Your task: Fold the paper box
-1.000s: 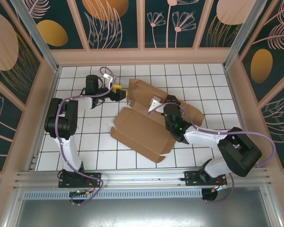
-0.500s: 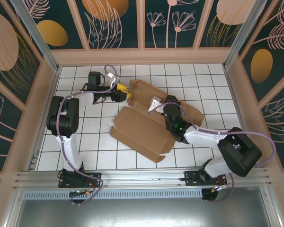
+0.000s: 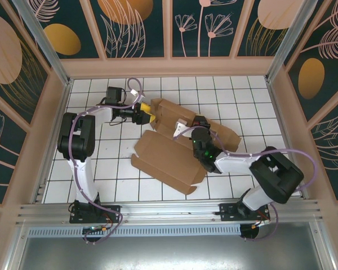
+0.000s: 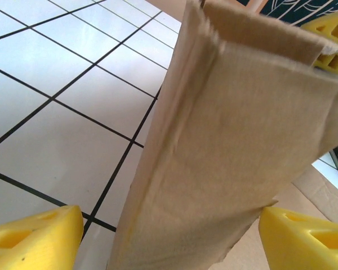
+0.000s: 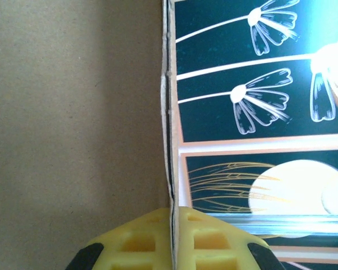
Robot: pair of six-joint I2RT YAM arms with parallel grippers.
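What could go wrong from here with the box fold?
1. The left gripper stands open around a raised flap of the box. The flap leans to one side, so closing on it might crease it away from its fold line.
2. The right gripper is shut on a thin cardboard edge. A pull from the left side might slide the edge out of that pinch.

Left gripper (image 4: pixel 169 242) spread wide, yellow fingertips (image 4: pixel 34 239) low in either corner, and a tall brown flap of the paper box (image 4: pixel 231 140) stands on edge between them. White tiled floor (image 4: pixel 62 107) stretches off left; another yellow piece (image 4: pixel 329 42) peeks past the flap's top right corner.
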